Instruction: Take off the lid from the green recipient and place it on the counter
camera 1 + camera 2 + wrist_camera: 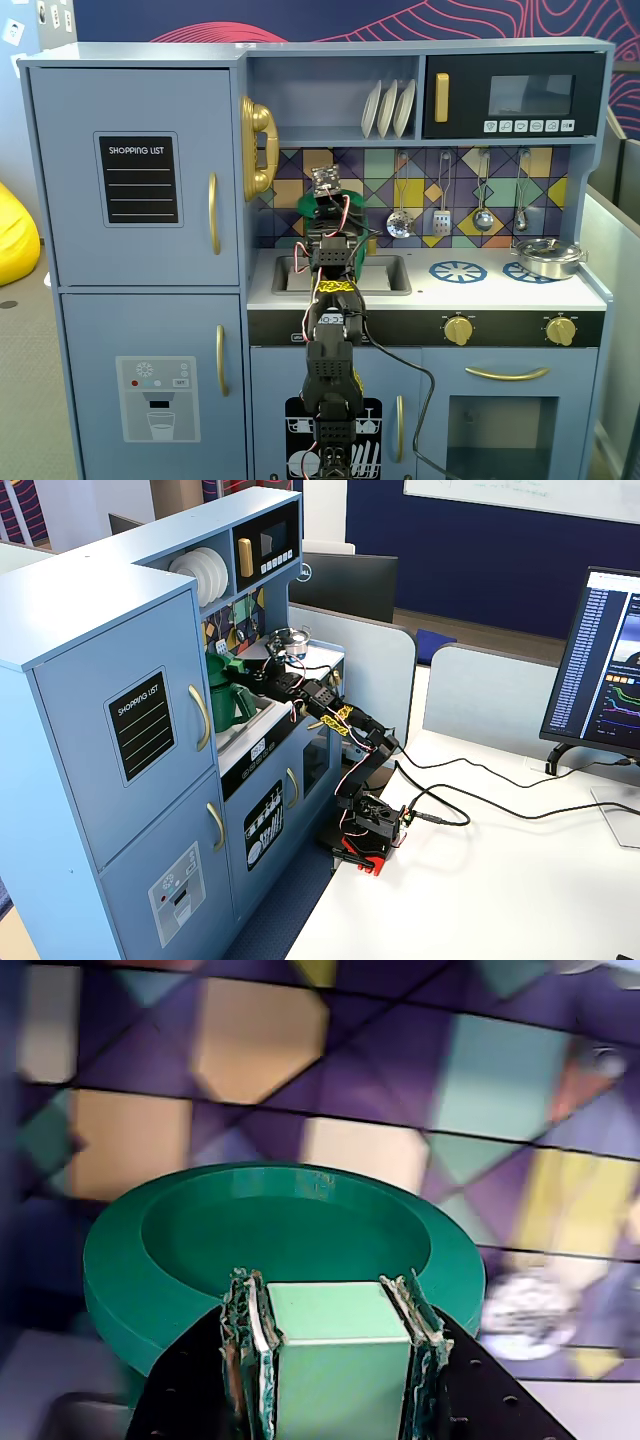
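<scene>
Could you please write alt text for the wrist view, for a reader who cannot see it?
The end effector grips a pale-green tab on the near edge of the round green lid, seen close up. Behind it is a blurred wall of coloured geometric tiles; the container below the lid is hidden.

The room is evenly and brightly lit from above, so the toy kitchen [420, 250] throws only soft, faint shadows in both fixed views, and both stay sharp edge to edge. A monitor [610, 670] glows at the right of a fixed view. The wrist view is softer: the tiled backsplash [330, 1090] is blurred, while the lid [280, 1230] looks fairly crisp and a little washed-out.
</scene>
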Robot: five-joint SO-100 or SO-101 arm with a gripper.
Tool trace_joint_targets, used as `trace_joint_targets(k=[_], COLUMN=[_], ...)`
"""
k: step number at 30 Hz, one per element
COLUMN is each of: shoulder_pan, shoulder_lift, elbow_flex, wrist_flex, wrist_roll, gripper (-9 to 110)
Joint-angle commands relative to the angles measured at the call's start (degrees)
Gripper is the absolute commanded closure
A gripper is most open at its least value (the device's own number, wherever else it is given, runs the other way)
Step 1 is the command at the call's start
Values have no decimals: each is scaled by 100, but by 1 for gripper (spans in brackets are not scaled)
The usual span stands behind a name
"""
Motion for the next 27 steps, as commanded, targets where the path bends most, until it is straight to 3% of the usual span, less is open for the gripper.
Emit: trace_joint_targets(k=[1,12,27], shoulder_pan=[729,2839,3146], shoulder_lift=[237,545,387], elbow_flex=[-589,-308,2232], wrist_flex=[-167,-9,-2268], wrist_roll=[123,431,316], gripper=[102,102,101])
